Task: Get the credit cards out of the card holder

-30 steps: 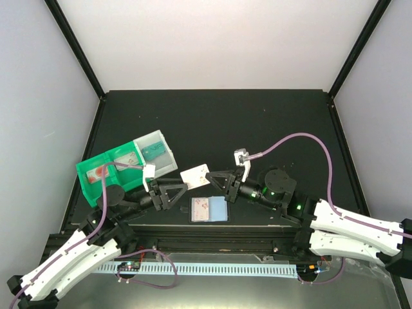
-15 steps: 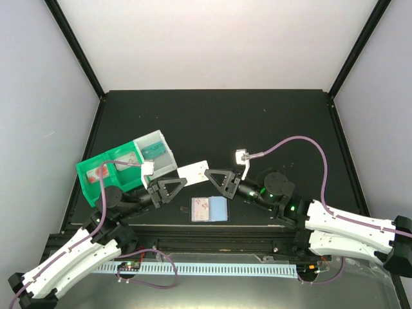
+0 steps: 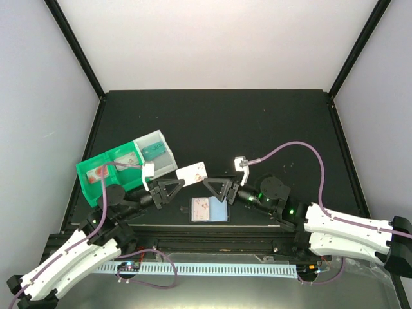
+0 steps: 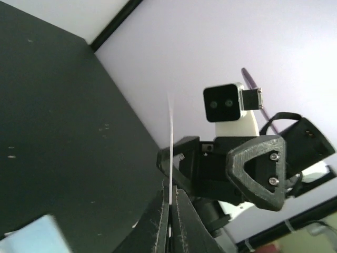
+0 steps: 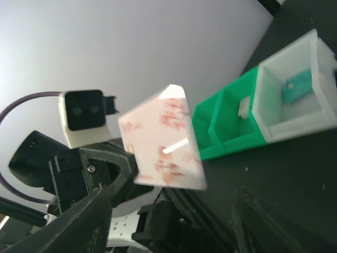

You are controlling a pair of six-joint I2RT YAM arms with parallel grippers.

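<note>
**A:** The left gripper (image 4: 170, 200) is holding one credit card (image 5: 163, 139) by its lower edge, jaws clenched on it. In the left wrist view the card is showing edge-on. The right gripper (image 5: 171, 197) is sitting just right of the card with its jaws spread wide, gripping nothing.

**B:** And the card holder?

**A:** The card holder (image 3: 209, 209) is lying open and flat at the near edge of the surface (image 3: 257, 122), below and between the two grippers. Its right panel is showing pale blue and its left panel pale with pink. I cannot tell whether a card is sitting in there.

**B:** How to carry out this step well?

**A:** My judgement is that the right arm should be backing away to the right before the left one swings, so the card corner is not clipping a finger. The grip is looking thin, so the move should be slow and the card kept low. The tray (image 3: 122, 166) is sitting just left of the left gripper, which makes it a likely drop spot.
</note>
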